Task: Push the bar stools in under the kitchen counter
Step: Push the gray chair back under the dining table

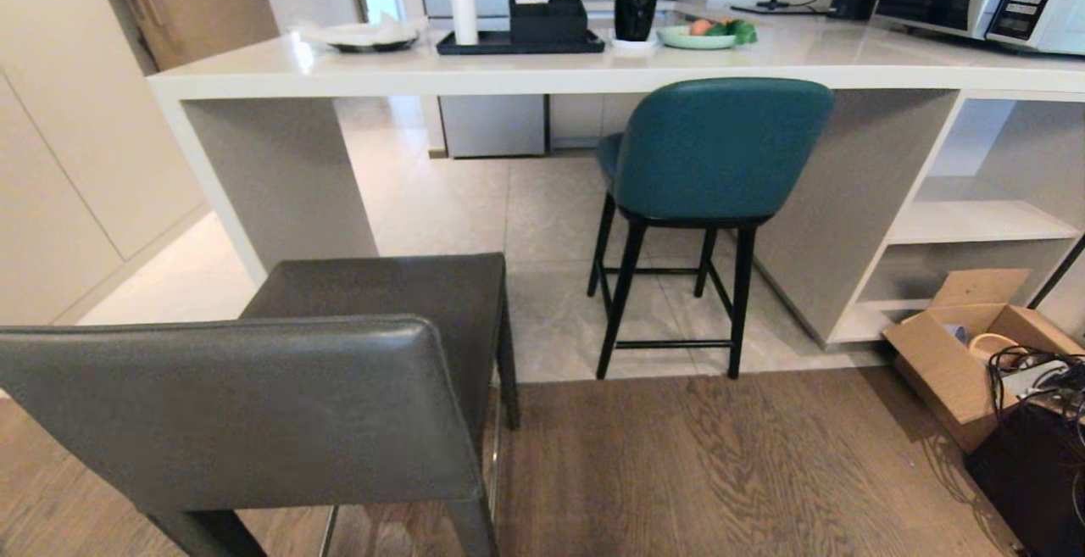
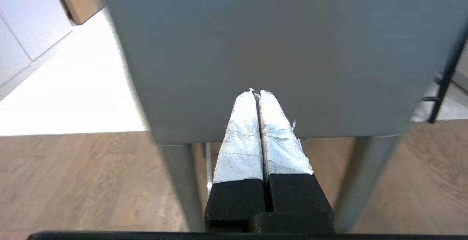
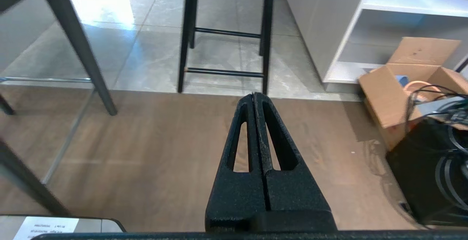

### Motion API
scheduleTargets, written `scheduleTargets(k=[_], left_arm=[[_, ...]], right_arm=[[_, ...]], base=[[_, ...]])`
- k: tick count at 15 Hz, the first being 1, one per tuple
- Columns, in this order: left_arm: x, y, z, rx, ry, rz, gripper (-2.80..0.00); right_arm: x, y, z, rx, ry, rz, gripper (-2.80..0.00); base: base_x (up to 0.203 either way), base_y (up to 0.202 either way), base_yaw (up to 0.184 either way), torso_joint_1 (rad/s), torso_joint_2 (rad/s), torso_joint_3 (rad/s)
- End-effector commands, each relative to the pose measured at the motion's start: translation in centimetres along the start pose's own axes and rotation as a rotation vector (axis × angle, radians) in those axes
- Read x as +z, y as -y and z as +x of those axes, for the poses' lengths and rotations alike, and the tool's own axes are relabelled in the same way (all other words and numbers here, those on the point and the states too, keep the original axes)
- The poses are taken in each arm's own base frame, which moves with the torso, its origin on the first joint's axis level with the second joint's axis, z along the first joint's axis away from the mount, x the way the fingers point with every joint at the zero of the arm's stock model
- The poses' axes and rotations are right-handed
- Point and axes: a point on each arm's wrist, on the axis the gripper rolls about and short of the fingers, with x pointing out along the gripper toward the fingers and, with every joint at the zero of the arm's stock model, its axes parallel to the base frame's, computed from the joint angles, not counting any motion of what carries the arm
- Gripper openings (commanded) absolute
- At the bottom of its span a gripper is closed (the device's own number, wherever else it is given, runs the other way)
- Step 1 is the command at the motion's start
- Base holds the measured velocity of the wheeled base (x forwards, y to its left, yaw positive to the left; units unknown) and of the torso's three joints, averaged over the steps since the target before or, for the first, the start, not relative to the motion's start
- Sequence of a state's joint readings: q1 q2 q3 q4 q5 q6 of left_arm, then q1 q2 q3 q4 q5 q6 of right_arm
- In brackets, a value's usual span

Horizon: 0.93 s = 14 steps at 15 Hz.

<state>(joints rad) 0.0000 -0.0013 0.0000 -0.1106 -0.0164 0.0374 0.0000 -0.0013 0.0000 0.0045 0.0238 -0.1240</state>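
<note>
The dark grey stool with the flat square leather back [image 1: 246, 409] stood nearest me on the grained wood floor [image 1: 720, 464], well out from the long glossy white surface [image 1: 525, 65]. The teal leather stool with the curved, rounded back [image 1: 716, 150] on thin black legs sat partly tucked under that slab, beside the open white shelf cubbies [image 1: 975, 222]. My left gripper [image 2: 257, 93], its tapered fingers wrapped in crinkled white tape, was pressed closed with its tips against (or just short of, I could not tell) the grey stool's smooth back. My right gripper [image 3: 253, 95], black and grainy, was closed too, empty, above the wood floor.
</note>
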Motion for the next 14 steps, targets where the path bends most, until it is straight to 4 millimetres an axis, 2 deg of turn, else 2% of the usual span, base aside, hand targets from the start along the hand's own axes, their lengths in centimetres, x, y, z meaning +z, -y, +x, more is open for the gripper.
scheduleTargets(k=[1,14], left_arm=[[-1.13,0.04,0.21,-0.002,-0.040,0.000,-2.80],[-1.13,0.04,0.21,0.000,-0.040,-0.001,-2.80]], right_arm=[[-0.04,-0.01,0.02,0.001,-0.003,0.001,-2.80],[-0.04,0.00,0.02,-0.002,-0.003,0.026,-2.80]], base=[[0.000,0.196,-0.001,0.002,0.00,0.002],[0.000,0.196,-0.003,0.003,0.00,0.002]])
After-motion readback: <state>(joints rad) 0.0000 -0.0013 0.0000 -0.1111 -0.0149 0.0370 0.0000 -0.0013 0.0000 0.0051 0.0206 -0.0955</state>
